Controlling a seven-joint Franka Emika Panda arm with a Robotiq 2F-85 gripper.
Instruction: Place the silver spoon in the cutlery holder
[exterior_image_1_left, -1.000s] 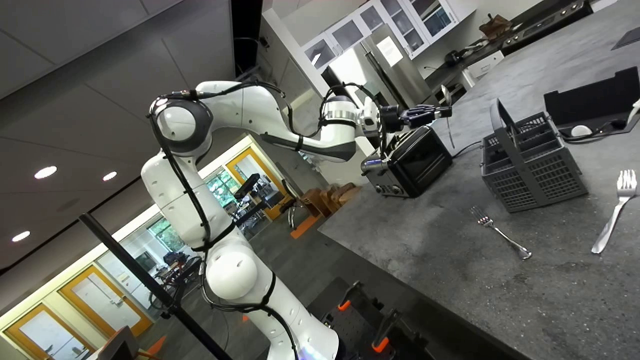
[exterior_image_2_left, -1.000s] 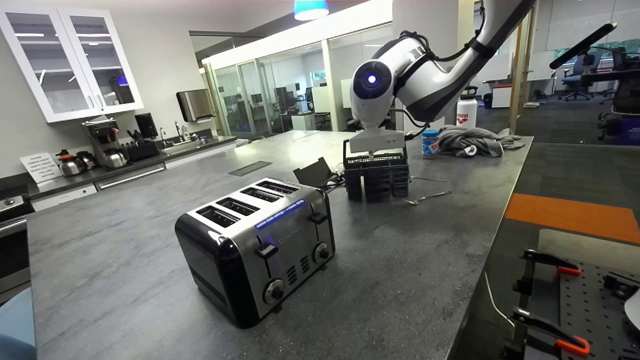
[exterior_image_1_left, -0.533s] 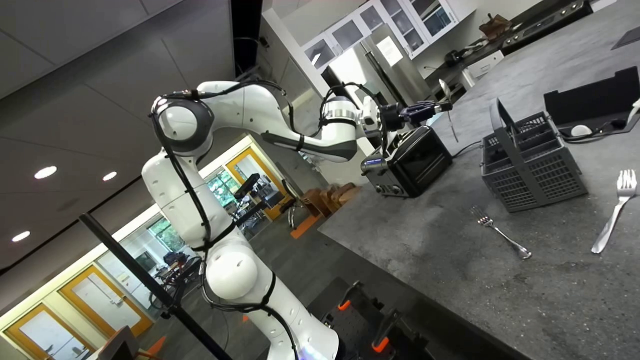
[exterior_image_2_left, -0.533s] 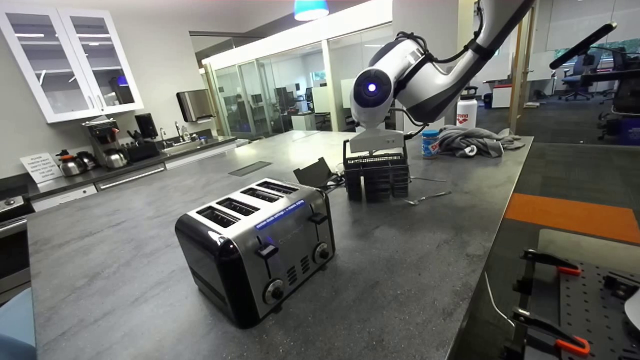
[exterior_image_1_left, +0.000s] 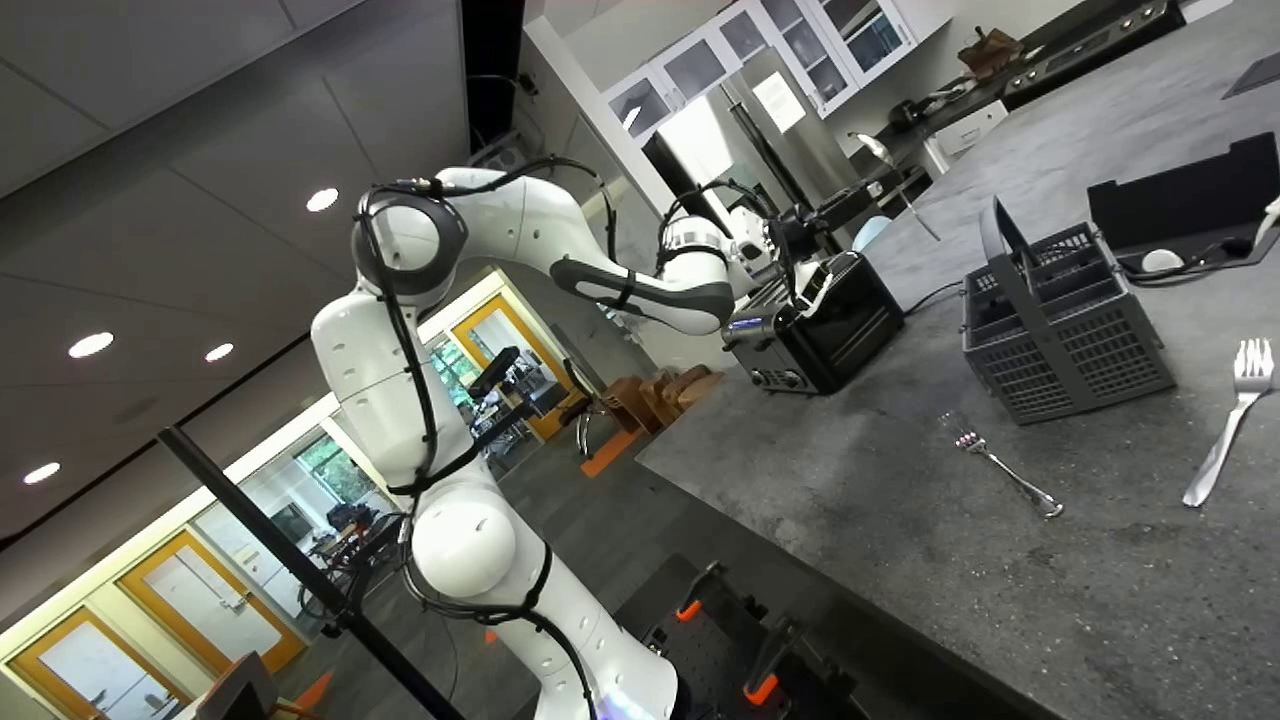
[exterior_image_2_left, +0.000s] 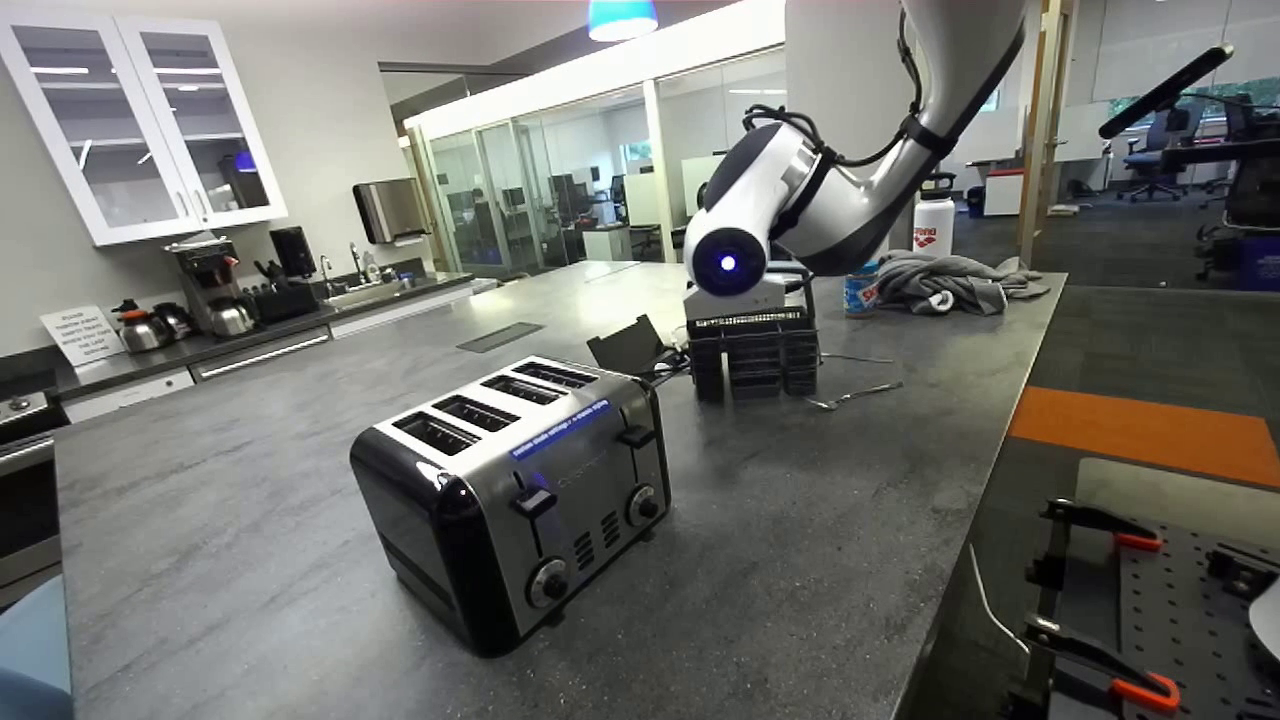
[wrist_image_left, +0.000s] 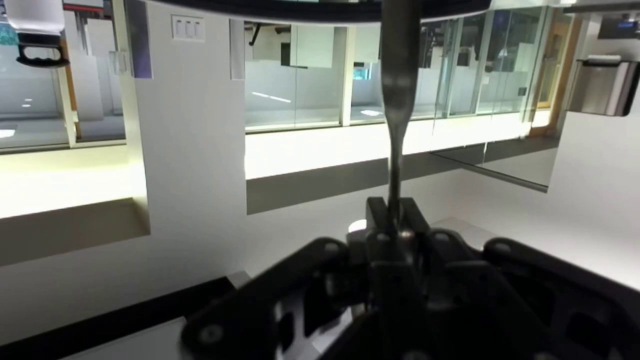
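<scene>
Spoon, jaws clamping it, has tipped towards eleven o'clock; we likely must realign for the cutlery basket at four.

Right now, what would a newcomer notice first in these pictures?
The white arm, mid-picture in an exterior view, probably comes first, its gripper holding the spoon in the air. Next may come the toaster, large in an exterior view's foreground, then the holder on the counter.

A four-slot toaster stands on the grey counter — a crumpled towel lies well apart.
</scene>
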